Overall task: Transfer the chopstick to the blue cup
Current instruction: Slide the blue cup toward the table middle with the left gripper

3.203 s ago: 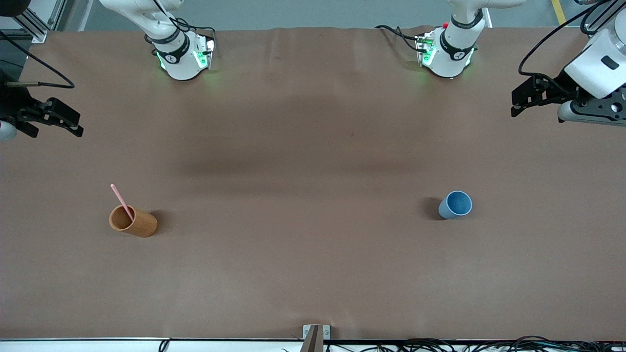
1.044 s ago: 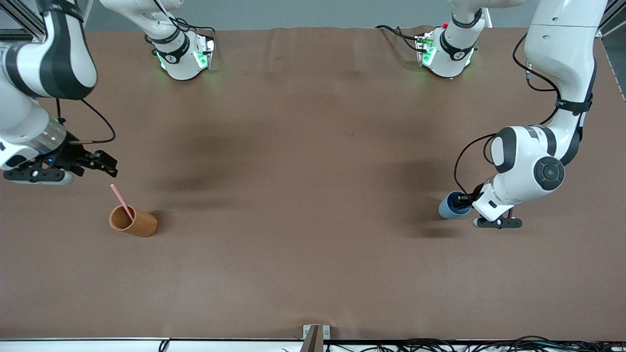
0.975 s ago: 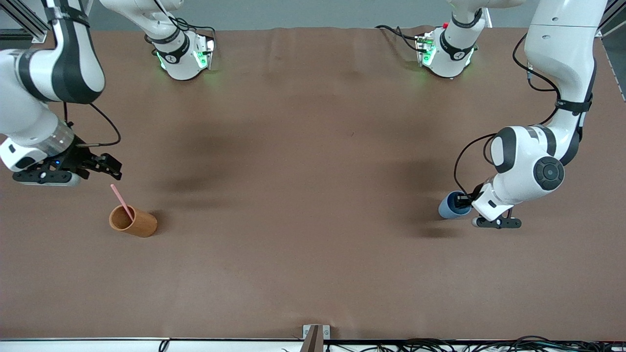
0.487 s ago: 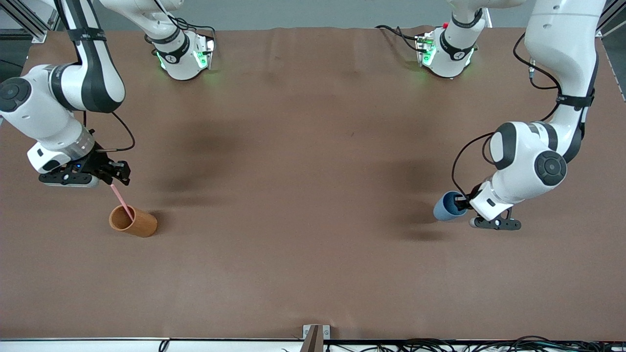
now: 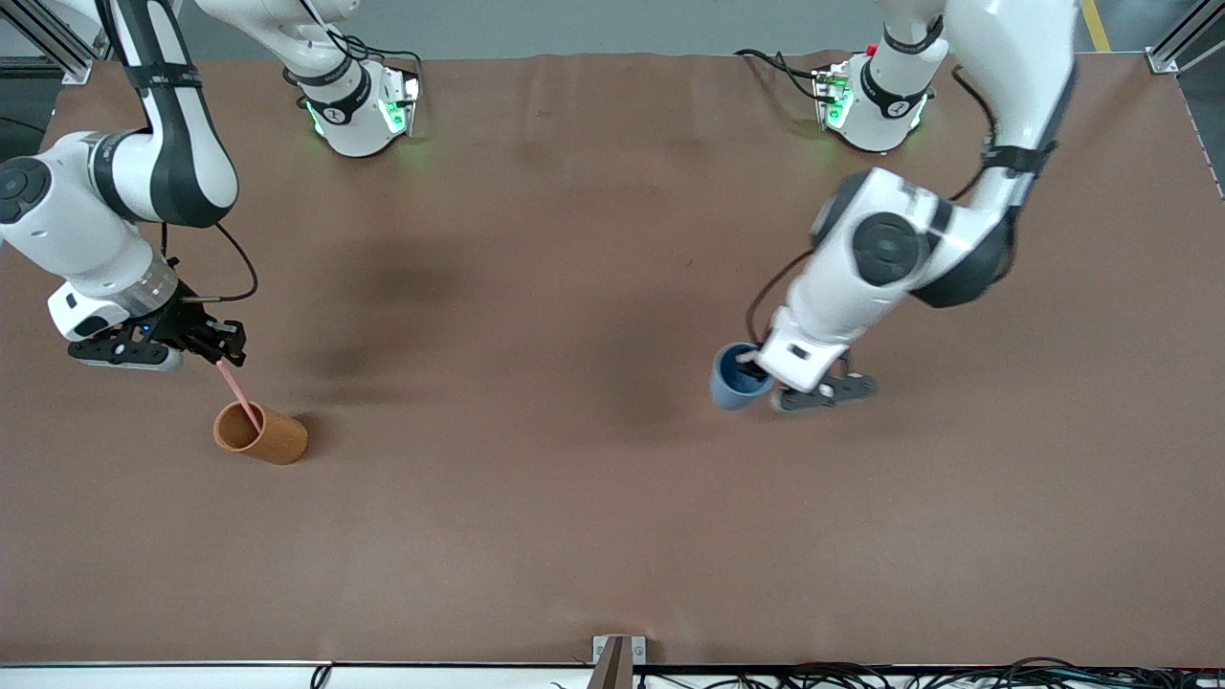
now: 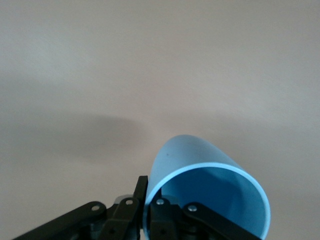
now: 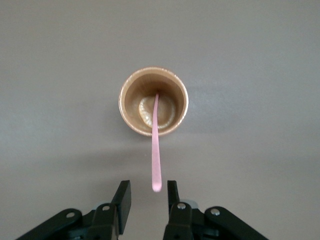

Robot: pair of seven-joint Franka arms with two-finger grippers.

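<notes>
The pale-pink chopstick (image 5: 237, 392) leans in the orange-brown cup (image 5: 273, 438) near the right arm's end of the table. My right gripper (image 5: 225, 356) is open, with the stick's top end between its fingertips and not clamped. In the right wrist view the stick (image 7: 155, 145) rises from the cup (image 7: 122, 105) to the gripper (image 7: 148, 197). My left gripper (image 5: 751, 368) is shut on the rim of the blue cup (image 5: 732, 383), one finger inside and one outside, and holds it over the table's middle. The left wrist view shows the cup (image 6: 200, 165) tilted in the gripper (image 6: 148, 200).
The brown table cover (image 5: 536, 536) is bare around both cups. The two arm bases (image 5: 359, 105) stand along the table edge farthest from the front camera. A small bracket (image 5: 617, 655) sits at the edge nearest to it.
My left arm has closed on the blue cup and carried it from the left arm's end toward the table's middle. My right gripper has come down around the chopstick's top end.
</notes>
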